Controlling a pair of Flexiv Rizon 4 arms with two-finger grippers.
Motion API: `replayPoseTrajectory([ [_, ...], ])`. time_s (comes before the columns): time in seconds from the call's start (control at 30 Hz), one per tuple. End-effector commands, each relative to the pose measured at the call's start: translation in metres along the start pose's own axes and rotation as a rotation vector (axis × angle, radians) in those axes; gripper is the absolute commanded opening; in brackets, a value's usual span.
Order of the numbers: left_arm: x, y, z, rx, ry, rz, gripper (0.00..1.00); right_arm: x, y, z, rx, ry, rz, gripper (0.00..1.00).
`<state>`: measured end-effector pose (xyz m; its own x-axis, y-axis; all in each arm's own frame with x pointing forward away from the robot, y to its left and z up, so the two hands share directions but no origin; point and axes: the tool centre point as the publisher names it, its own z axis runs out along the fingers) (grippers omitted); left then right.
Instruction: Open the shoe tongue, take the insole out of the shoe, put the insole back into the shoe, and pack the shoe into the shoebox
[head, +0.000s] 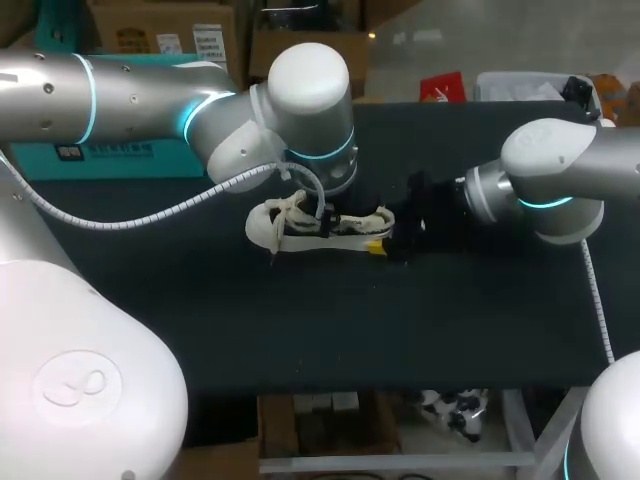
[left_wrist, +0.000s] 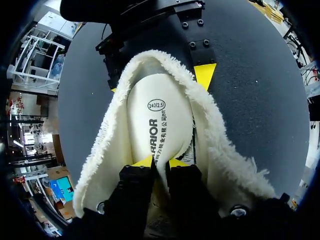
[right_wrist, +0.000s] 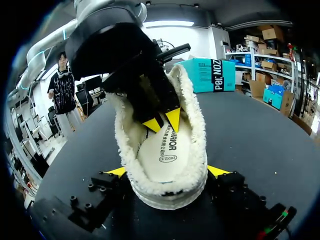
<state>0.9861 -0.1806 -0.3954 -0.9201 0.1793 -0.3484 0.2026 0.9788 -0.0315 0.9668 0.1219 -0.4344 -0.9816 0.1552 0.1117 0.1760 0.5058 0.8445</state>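
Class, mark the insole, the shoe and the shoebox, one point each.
insole (left_wrist: 160, 125): left wrist view, printed middle.
shoe (head: 265, 228): head view, toe end.
shoebox (right_wrist: 210, 75): right wrist view, teal side wall.

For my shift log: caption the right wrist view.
Right gripper grips the shoe at its heel; left gripper pinches the insole.

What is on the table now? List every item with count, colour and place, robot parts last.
shoe: one, cream with fleecy lining, middle of the table.
insole: one, cream, lying inside the shoe.
box: one, teal, back-left of the table, beyond the shoe's toe.
table: one, black top, under everything.
left gripper: one, black with yellow tips, inside the shoe, pinching the insole.
right gripper: one, black with yellow tips, clamping the shoe's heel from both sides.
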Motion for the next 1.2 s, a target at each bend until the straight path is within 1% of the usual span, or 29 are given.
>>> replayPoseTrajectory([
  [0.03, -0.004, -0.010, 0.105, 0.015, -0.031, -0.009, 0.00, -0.001, -0.009, 0.008, -0.002, 0.005, 0.000, 0.00],
  [0.1, -0.004, -0.010, 0.095, 0.025, -0.037, -0.017, 0.00, -0.001, -0.009, 0.008, -0.002, 0.005, 0.000, 0.00],
  [0.3, -0.004, -0.010, 0.055, 0.114, 0.005, -0.052, 0.00, -0.001, -0.009, 0.008, -0.002, 0.005, 0.000, 0.00],
  [0.4, -0.006, -0.013, 0.036, 0.151, 0.006, -0.069, 0.00, -0.001, -0.009, 0.008, -0.002, 0.005, 0.000, 0.00],
  [0.6, -0.009, -0.017, 0.012, 0.193, 0.013, -0.081, 0.00, -0.001, -0.009, 0.008, -0.002, 0.005, 0.000, 0.00],
  [0.9, -0.010, -0.008, -0.022, 0.328, 0.091, -0.109, 0.00, -0.001, -0.009, 0.008, -0.002, 0.005, 0.000, 0.00],
  [1.0, -0.010, -0.006, -0.037, 0.378, 0.114, -0.101, 0.00, -0.001, -0.009, 0.008, -0.002, 0.005, 0.000, 0.00],
  [1.2, -0.006, -0.002, -0.063, 0.445, 0.156, -0.070, 0.00, -0.001, -0.009, 0.008, -0.002, 0.005, 0.000, 0.00],
])
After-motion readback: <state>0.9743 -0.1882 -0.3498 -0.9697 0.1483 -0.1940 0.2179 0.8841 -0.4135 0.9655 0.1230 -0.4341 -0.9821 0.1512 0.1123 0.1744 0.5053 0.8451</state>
